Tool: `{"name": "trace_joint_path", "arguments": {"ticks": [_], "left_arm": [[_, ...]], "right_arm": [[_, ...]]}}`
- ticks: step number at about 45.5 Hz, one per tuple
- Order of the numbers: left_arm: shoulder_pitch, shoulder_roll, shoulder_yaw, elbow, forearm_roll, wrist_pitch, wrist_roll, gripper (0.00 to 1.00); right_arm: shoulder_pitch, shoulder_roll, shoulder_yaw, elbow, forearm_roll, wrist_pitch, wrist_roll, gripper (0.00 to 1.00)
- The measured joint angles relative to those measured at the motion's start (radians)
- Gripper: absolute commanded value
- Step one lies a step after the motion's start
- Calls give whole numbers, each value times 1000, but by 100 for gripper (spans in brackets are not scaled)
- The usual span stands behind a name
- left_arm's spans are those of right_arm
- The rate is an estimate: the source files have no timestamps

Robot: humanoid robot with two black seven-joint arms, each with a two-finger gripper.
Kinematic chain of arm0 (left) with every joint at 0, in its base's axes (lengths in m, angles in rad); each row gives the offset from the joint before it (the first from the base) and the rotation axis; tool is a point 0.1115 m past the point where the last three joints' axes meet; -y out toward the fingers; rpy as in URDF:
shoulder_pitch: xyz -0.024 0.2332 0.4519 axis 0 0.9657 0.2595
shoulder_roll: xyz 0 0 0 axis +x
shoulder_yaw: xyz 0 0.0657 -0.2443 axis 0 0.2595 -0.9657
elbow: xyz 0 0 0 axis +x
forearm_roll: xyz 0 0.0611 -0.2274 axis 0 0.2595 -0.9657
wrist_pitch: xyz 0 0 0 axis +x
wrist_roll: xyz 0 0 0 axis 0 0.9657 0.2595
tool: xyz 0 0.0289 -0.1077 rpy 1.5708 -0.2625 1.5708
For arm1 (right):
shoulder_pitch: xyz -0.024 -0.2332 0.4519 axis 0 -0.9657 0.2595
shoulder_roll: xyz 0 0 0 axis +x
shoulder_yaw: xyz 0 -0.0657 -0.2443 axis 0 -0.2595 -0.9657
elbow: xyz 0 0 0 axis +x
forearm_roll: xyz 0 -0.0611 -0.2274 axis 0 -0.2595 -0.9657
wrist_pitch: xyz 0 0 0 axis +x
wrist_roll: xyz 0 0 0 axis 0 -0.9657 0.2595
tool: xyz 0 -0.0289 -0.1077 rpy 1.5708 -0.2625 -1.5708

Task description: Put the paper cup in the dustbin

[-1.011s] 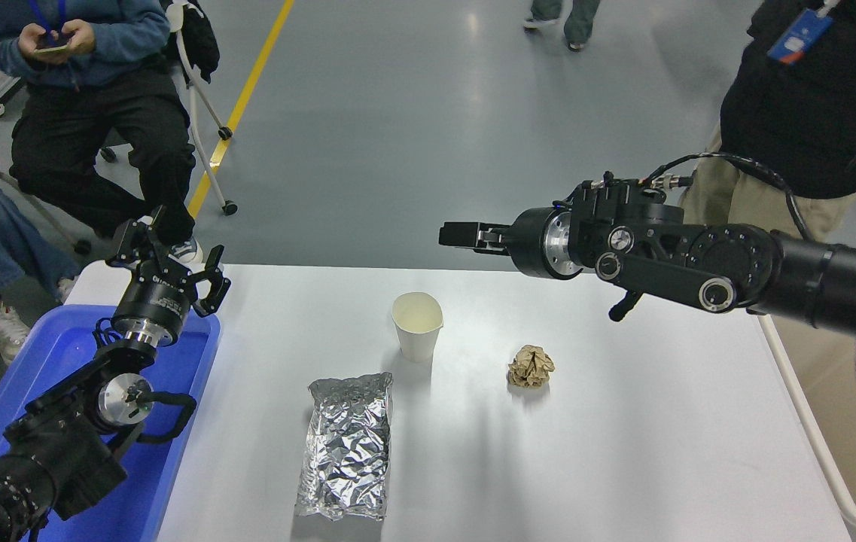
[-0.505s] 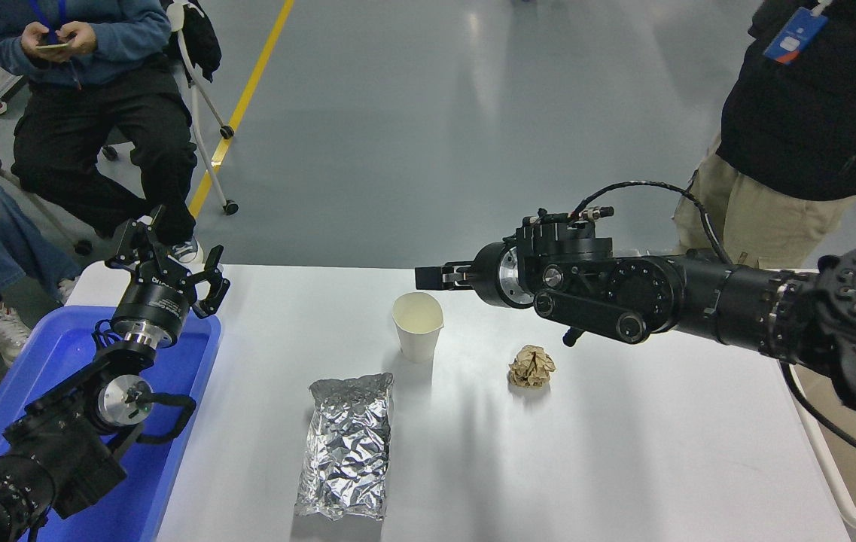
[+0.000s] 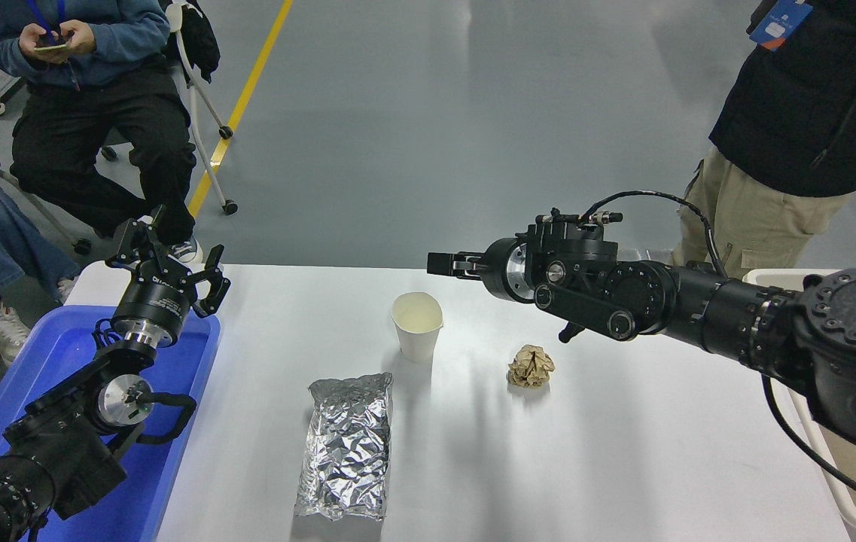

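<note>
The paper cup [image 3: 418, 325] is small, white and tapered, and stands upright near the middle of the white table [image 3: 623, 452]. My right gripper [image 3: 444, 264] points left and hangs just above and a little right of the cup's rim, apart from it; I see it edge-on. My left gripper [image 3: 170, 263] is open and empty, parked over the blue bin [image 3: 59, 354] at the table's left edge.
A silver foil bag [image 3: 345, 444] lies in front of the cup. A crumpled brown paper ball [image 3: 531, 366] lies right of the cup, under my right arm. A white tray [image 3: 842, 512] stands at the table's right edge. People sit and stand at the far side.
My right arm came down and reached further over the table, bringing the gripper close to the cup's rim. The cup and the left arm have not moved.
</note>
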Motion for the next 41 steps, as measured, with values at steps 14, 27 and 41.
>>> {"name": "trace_joint_path", "arguments": {"ticks": [14,27,41], "left_arm": [[0,0,0,0,0,0,0,100],[0,0,0,0,0,0,0,100],[0,0,0,0,0,0,0,100]], "right_arm": [[-81,1,16,31,-22,7,4,99],[-113,1,52,73,-28,2,4,99],[-126,1,88,84,-32,-11,4,99]]}}
